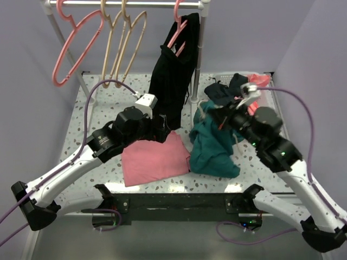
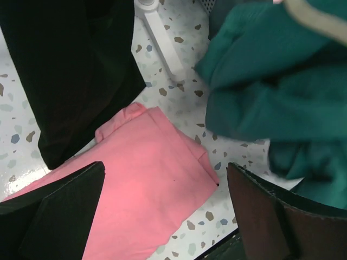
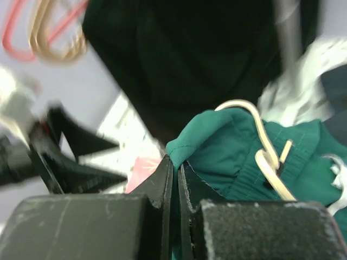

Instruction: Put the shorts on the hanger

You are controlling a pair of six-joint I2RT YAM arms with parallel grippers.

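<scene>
We see the right gripper [image 3: 174, 162] pinched tight on a fold of the teal shorts [image 1: 214, 146]. They hang soft and crumpled above the speckled terrazzo table [image 1: 95, 111], right of the flat pink cloth [image 1: 154, 160]. Left gripper [image 2: 162, 179] gapes wide above that cloth. The thin tan hanger [image 1: 132, 40] hangs on the rail [image 1: 152, 4].

lab test booth: lilac walls [image 1: 27, 65], speckled table [image 1: 103, 103], small garment rail [image 1: 152, 4].
</scene>
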